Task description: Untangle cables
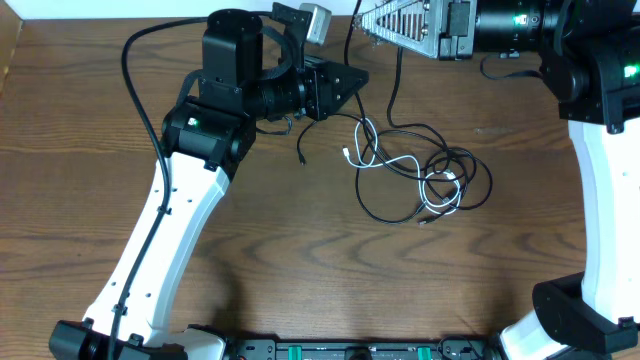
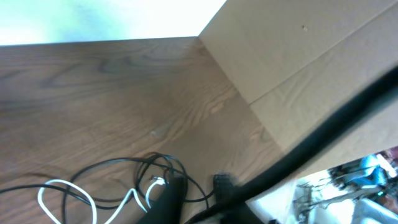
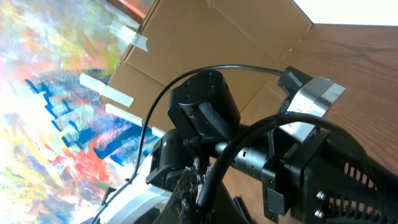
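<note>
Left gripper (image 1: pixel 345 88) hovers just short of the knot, fingers narrowly parted and a black cable between them; a loose black plug end (image 1: pixel 301 160) lies below it and slightly behind; ahead and beneath, the white cable (image 1: pixel 392 160) loops through the black cables (image 1: pixel 470 185), mostly flat on the table (image 1: pixel 250 250); one black strand runs up under the right gripper (image 1: pixel 385 22), whose grip I cannot tell; looks like a handover of the raised cable, nothing separated yet; next call: close the left gripper on the raised cable, then open the right.
</note>
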`<state>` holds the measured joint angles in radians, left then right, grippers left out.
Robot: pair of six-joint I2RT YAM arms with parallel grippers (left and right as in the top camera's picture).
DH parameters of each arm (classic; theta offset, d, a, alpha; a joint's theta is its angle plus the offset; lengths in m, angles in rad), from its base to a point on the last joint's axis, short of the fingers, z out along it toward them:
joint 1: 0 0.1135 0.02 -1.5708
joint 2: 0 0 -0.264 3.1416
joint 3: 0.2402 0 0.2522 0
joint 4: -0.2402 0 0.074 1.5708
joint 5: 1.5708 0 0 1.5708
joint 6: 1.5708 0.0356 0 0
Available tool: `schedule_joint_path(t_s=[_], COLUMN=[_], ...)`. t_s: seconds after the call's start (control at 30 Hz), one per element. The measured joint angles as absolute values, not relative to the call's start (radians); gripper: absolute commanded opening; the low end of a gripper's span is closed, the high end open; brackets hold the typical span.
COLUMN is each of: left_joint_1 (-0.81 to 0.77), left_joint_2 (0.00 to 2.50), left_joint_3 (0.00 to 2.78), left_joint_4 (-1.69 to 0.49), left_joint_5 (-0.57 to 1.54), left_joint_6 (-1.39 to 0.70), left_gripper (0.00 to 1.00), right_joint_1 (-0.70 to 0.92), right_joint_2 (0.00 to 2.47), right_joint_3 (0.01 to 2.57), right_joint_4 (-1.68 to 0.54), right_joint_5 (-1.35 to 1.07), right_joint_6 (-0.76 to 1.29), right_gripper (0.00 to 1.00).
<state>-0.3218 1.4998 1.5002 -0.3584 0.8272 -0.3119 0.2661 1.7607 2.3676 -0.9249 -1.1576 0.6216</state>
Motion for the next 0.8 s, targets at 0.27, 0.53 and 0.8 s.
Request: schedule_joint_path(t_s=[0.27, 0.53, 0.8], left_joint_1=[-0.322, -0.322, -0.322], left_joint_2=[1.499, 1.47, 1.432], left_joint_3=[1.5, 1.562, 1.794], left_joint_4=[-0.281, -0.175, -0.065], left_joint_5=[0.828, 0.797, 0.751], left_joint_6=[-0.402, -0.493, -0.576], left_gripper=[0.06, 0.07, 0.08], right_joint_1=[0.242, 0.074, -0.003], right_joint_2=[1.761, 1.761, 1.761], right_joint_3=[2.368, 2.369, 2.369], right_joint_4=[-0.936, -1.192, -1.411], right_joint_5=[-1.161, -1.003, -0.65], right_joint_6=[0.57, 0.381, 0.228], right_gripper=[0.07, 0.71, 0.99])
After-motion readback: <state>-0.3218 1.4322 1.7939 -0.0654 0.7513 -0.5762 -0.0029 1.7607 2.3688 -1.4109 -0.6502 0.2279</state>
